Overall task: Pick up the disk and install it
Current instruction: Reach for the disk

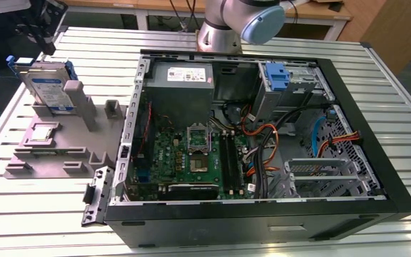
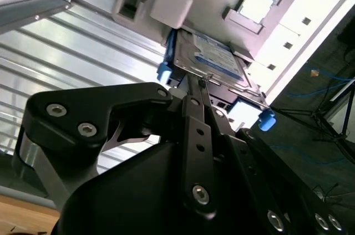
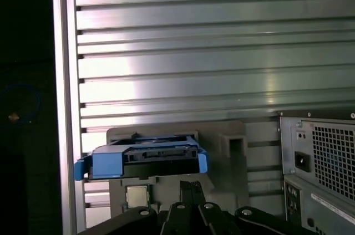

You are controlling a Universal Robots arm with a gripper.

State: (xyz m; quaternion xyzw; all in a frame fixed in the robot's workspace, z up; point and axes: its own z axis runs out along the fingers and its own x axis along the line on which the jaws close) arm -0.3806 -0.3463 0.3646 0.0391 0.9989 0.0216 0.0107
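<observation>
Fingers (image 3: 190, 188) closed together, empty, near one disk (image 3: 145, 157), standing in one grey stand (image 1: 55, 152)

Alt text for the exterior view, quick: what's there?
The disk stands upright in a grey holder at the exterior view's left, with the gripper above it. An open computer case lies beside them on the slatted table.

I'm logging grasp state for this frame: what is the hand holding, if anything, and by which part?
Nothing, it seems: the hand hangs above the disk, which stands on edge in its grey holder.
</observation>
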